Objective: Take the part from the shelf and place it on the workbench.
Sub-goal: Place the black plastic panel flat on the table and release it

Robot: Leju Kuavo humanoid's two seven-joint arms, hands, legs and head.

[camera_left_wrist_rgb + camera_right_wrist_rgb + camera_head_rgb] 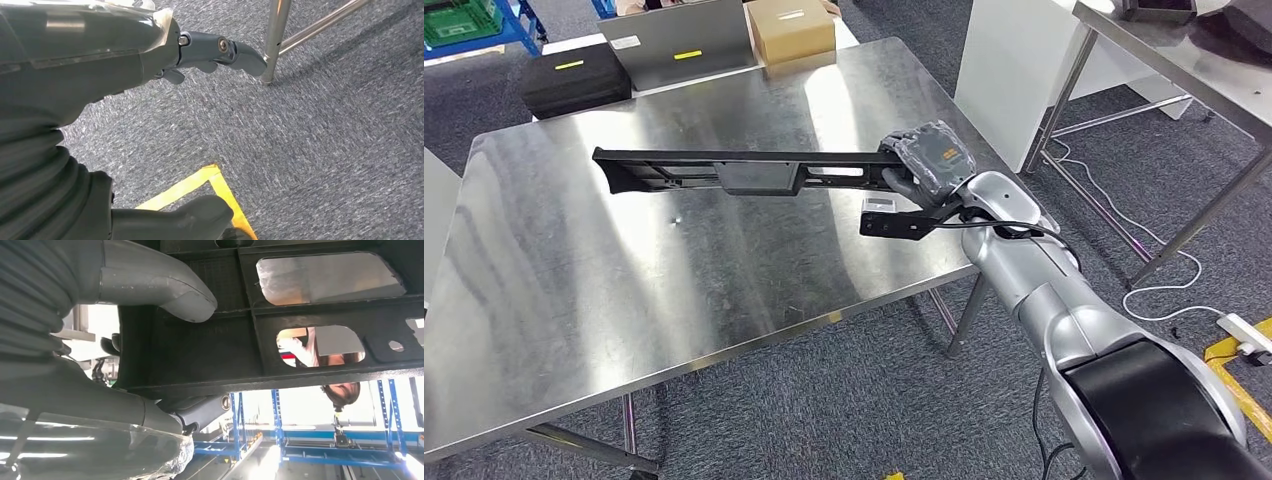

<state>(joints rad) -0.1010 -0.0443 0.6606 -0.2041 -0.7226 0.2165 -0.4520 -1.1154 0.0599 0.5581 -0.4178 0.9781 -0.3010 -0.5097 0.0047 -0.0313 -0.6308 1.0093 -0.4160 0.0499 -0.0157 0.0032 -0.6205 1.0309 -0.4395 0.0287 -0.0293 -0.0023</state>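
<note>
Your right hand [927, 165] grips one end of the long black part [724, 172], holding it on edge over the steel counter [574, 300]. Your left hand [210, 50] hangs over the carpet, fingers apart, holding nothing.

Grey carpet floor [844, 400], yellow floor tape [200, 180], white cable [1164, 290] (trailing), blue racking [280, 440]
</note>
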